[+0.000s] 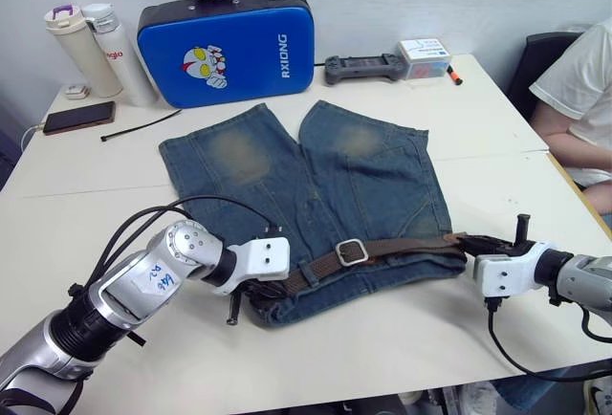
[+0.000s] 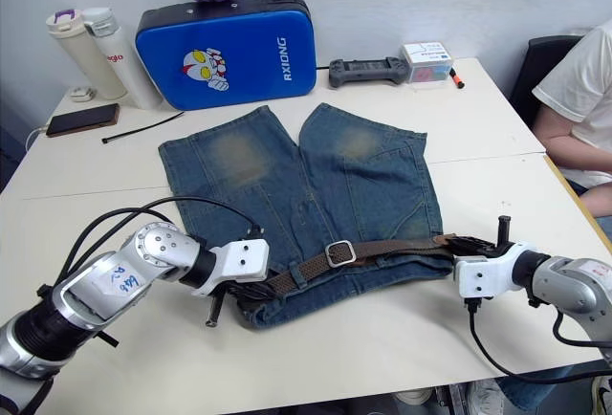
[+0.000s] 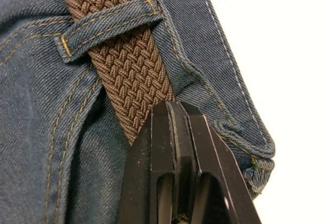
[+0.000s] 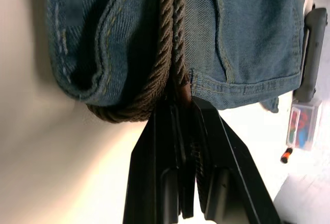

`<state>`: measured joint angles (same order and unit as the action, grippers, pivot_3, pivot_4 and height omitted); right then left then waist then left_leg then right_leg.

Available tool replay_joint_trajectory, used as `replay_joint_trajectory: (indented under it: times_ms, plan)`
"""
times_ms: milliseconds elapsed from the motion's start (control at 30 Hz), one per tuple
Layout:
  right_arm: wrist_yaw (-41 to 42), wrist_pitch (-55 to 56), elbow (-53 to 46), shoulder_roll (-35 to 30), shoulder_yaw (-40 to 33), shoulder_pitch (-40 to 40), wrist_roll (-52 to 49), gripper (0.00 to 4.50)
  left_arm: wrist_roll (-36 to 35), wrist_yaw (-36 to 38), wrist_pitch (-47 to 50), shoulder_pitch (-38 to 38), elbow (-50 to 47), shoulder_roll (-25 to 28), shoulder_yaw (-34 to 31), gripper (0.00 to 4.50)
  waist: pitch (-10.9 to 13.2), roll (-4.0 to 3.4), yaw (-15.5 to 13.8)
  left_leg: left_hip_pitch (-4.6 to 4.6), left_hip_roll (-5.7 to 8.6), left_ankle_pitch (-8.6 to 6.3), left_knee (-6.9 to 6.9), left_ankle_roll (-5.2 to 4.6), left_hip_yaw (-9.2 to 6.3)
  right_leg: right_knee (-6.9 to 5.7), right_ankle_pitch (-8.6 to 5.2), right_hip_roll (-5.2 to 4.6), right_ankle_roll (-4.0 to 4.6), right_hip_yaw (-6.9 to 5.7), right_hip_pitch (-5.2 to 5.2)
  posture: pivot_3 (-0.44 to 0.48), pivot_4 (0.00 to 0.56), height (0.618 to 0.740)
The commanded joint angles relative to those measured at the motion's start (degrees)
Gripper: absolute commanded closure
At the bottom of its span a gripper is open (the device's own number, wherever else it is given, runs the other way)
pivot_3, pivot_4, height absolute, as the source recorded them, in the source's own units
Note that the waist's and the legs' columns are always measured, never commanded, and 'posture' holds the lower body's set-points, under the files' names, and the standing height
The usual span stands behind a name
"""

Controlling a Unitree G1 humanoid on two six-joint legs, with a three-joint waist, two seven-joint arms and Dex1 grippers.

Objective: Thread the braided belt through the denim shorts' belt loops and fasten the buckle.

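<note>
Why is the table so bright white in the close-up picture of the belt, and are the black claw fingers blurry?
In the left wrist view the table glares plain white, while the braided belt and denim shorts stay sharp; the left claw looks slightly soft up close. In the right wrist view the right claw darkens the fold in shadow.

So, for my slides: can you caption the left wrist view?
Left gripper shut on the braided belt, just past a belt loop on the denim shorts.
</note>
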<state>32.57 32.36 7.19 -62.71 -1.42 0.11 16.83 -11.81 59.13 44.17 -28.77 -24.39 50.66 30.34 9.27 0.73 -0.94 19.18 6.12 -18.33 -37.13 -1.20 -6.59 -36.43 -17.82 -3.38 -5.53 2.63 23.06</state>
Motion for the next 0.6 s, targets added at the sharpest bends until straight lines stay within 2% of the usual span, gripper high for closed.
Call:
replay_joint_trajectory:
  times_ms: [33,200,267,433,533,600]
  plan:
    - [3.29,-2.12,-1.15,-0.84,-2.48,0.79,-4.30,3.34,4.03,1.36,0.14,1.86,5.67,2.56,2.27,4.50,-0.01,-0.01,0.07,0.00,0.00,0.00,0.00,0.00,0.00,0.00,0.00,0.00,0.00,0.00,0.00,0.000,0.150,0.740]
    - [7.22,-3.03,-3.11,-2.52,-4.74,-0.62,-8.53,0.84,2.29,3.37,-1.72,1.05,8.88,1.97,-1.59,4.50,-0.01,-0.02,0.91,0.00,-0.06,-0.03,0.01,0.04,-0.01,0.00,-0.01,0.07,0.02,0.00,0.01,0.000,0.150,0.740]
    - [10.15,-5.45,-5.89,-3.57,-5.95,-2.95,-12.41,0.04,0.02,4.52,-2.10,0.24,10.69,1.15,-5.07,4.50,0.02,-0.07,1.33,0.00,-0.10,-0.04,0.02,0.06,0.01,0.00,-0.02,0.11,0.04,0.01,0.03,0.000,0.150,0.740]
    - [18.85,-17.18,-10.25,-5.59,-8.30,-6.15,-22.40,0.04,-9.30,7.06,1.99,-3.56,12.41,-0.98,-15.40,4.50,0.32,0.04,1.08,0.21,-0.18,-0.07,-0.05,0.09,0.10,-0.13,-0.01,0.19,0.04,0.10,0.34,0.000,0.150,0.740]
    - [21.25,-31.10,-13.88,-3.54,-11.14,-7.36,-33.14,0.04,-13.19,7.58,4.35,-4.72,13.29,-0.88,-20.72,4.50,0.37,0.11,0.72,0.54,-0.20,-0.12,-0.17,0.06,-0.01,-0.06,-0.01,0.16,0.04,0.04,0.52,0.000,0.150,0.740]
    - [21.05,-41.69,-15.97,-1.92,-13.07,-8.09,-40.27,0.04,-16.76,7.18,5.67,-3.94,12.36,-0.21,-26.92,4.50,0.38,0.10,0.70,0.91,-0.18,-0.18,-0.37,-0.01,-0.03,-0.03,0.00,0.12,0.03,-0.02,0.74,0.000,0.150,0.740]
